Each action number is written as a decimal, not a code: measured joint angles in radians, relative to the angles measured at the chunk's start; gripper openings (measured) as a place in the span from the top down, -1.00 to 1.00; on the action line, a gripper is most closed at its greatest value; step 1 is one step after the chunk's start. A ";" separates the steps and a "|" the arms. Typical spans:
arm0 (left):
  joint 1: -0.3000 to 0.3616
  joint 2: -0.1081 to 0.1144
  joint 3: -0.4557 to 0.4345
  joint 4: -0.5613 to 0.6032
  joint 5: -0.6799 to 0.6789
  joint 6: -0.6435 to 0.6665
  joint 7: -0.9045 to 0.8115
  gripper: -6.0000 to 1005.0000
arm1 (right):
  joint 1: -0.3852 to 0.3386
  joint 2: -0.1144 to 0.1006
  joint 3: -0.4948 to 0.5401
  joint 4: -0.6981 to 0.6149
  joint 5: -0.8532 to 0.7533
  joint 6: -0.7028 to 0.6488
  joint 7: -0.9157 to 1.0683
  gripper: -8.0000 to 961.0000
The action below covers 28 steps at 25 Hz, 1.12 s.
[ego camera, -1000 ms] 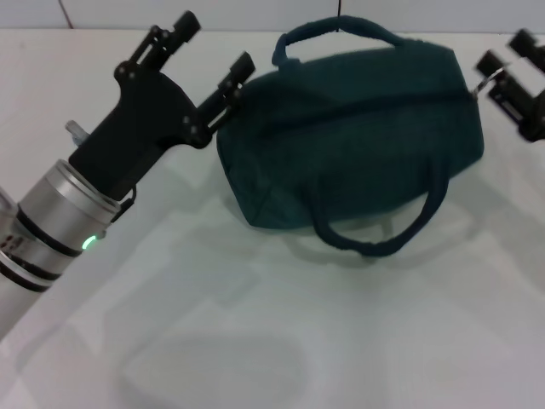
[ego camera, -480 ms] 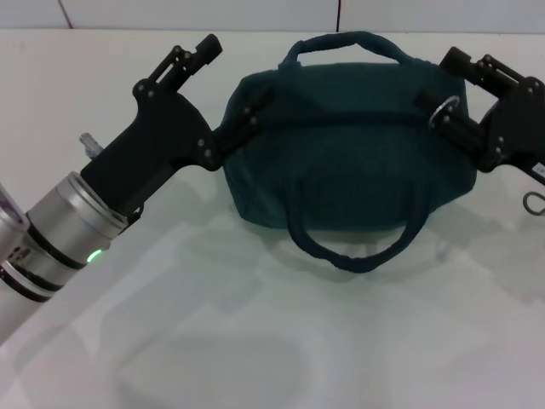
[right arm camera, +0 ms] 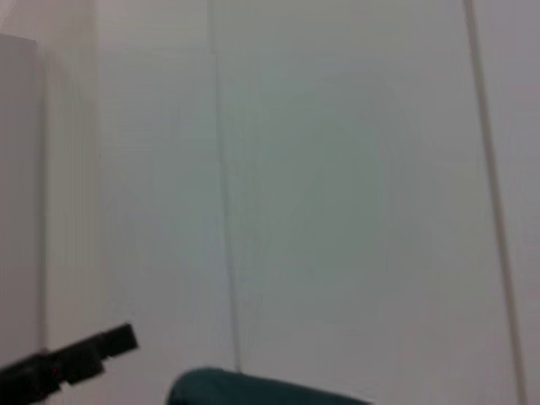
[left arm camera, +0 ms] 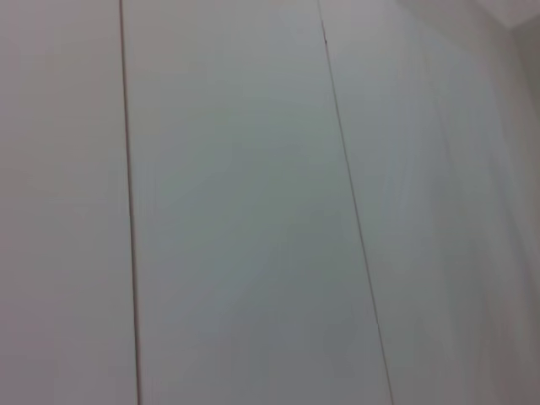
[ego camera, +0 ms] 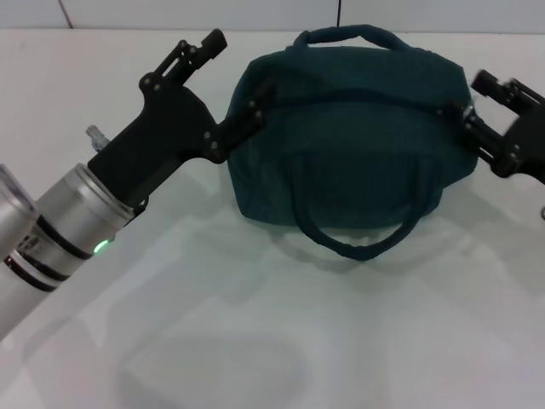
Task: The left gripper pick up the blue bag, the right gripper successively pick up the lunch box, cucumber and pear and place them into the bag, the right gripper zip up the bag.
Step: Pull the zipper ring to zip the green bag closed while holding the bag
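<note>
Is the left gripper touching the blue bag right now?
Touching. In the head view, one finger of the left gripper presses against the end of the blue bag.

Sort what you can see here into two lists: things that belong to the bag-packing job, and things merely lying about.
Belonging to the job:
- blue bag, on the table
- left pincer, at the bag's left end
- right pincer, at the bag's right end

Merely about:
- white table
- panelled wall behind

No lunch box, cucumber or pear is visible.
</note>
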 joint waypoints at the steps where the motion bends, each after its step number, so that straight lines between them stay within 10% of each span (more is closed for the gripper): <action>1: -0.001 0.000 0.000 0.000 -0.001 -0.003 0.000 -0.51 | -0.008 -0.001 0.004 0.002 0.000 0.001 0.000 -0.17; 22: -0.077 -0.005 0.027 0.009 0.008 -0.099 -0.040 -0.50 | -0.062 -0.001 0.201 0.080 0.000 0.024 -0.001 -0.17; 28: -0.089 -0.006 0.027 0.010 0.008 -0.113 -0.050 -0.19 | -0.056 0.000 0.237 0.096 0.039 0.082 0.034 -0.17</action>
